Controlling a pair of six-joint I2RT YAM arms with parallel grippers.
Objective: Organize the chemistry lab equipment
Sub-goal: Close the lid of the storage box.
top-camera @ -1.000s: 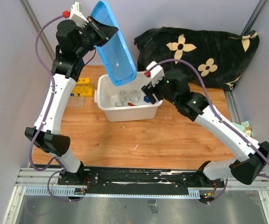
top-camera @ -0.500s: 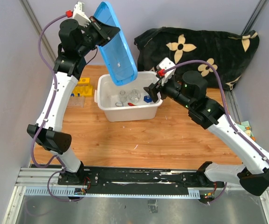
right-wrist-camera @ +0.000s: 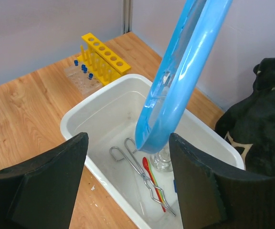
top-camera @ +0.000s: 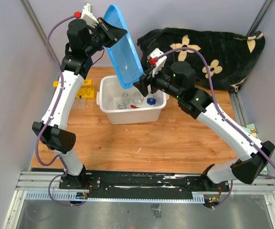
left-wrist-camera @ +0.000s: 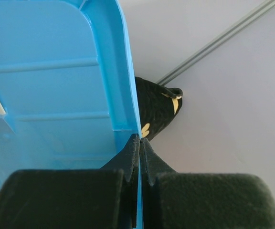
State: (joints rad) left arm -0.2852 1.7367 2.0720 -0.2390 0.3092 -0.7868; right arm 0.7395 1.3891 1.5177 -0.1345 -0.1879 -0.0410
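- The left gripper [top-camera: 110,32] is raised high over the bench's far edge, left of the middle. Its fingers [left-wrist-camera: 132,155] are clenched on the rim of the blue lid [top-camera: 123,52], with only the thin plastic edge between them.
- The lid hangs steeply tilted, its lower end over the white bin [top-camera: 128,117] and well above the bin's rim.
- The right gripper [top-camera: 141,86] hovers over the bin's far right side with its fingers [right-wrist-camera: 47,181] spread wide. They grasp nothing, and the lid's lower end sits between them in the wrist view, untouched.
- The bin stands on the bench [top-camera: 152,138] by the far edge, left of the middle.
- In the bin lie the tweezers [right-wrist-camera: 137,167], with the red-orange tool [right-wrist-camera: 154,183] alongside and touching them, and a glass beaker [right-wrist-camera: 161,160] partly hidden behind the lid.
- From above, a second beaker [top-camera: 125,99] and a blue-based piece [top-camera: 150,101] also show inside.
- The yellow rack [top-camera: 85,88] sits at the far-left corner, left of the bin, with blue-capped tubes [right-wrist-camera: 82,69] just beside it.
- A black blanket [top-camera: 199,52] lies beyond the far right edge.
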